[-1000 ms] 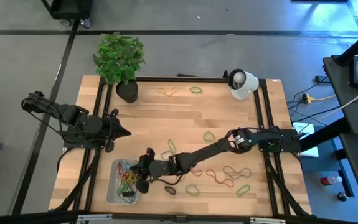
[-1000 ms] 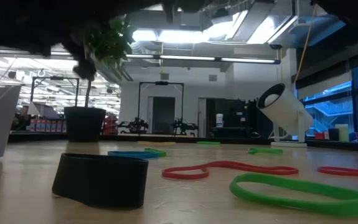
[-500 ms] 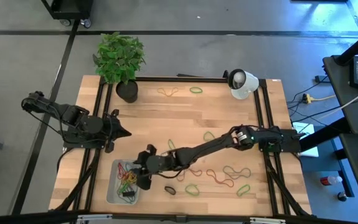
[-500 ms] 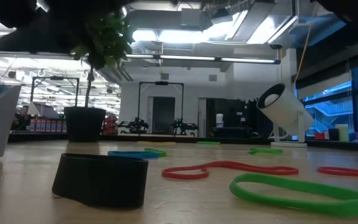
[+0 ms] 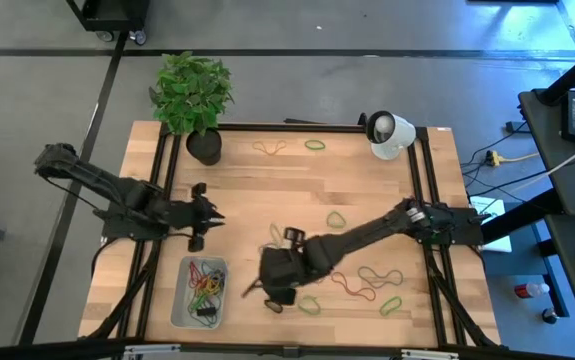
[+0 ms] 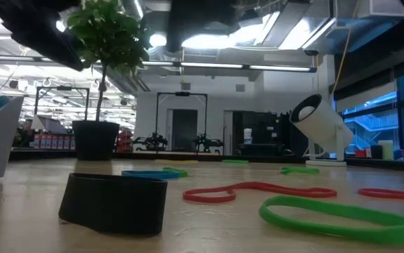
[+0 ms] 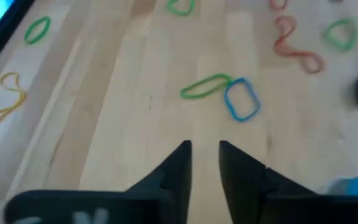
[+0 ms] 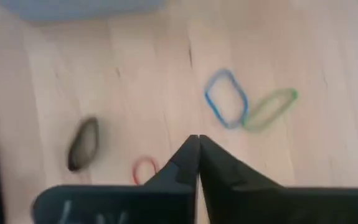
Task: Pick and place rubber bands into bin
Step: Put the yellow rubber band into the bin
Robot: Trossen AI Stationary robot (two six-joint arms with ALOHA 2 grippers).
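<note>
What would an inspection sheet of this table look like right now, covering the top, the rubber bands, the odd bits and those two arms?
Surface: light wooden table in a black frame.
Job's things: pale bin at the near left corner holds a pile of coloured bands; loose rubber bands lie scattered across the table, including a blue band touching a green band.
Clutter: potted plant and a white lamp-like device at the far edge.
Grippers: left tool slightly open, empty, above bare wood; right tool shut, nothing seen in it, right of the bin.
Cables: yellow cable on the floor at right.
Surroundings: grey floor; lit workshop hall behind.
</note>
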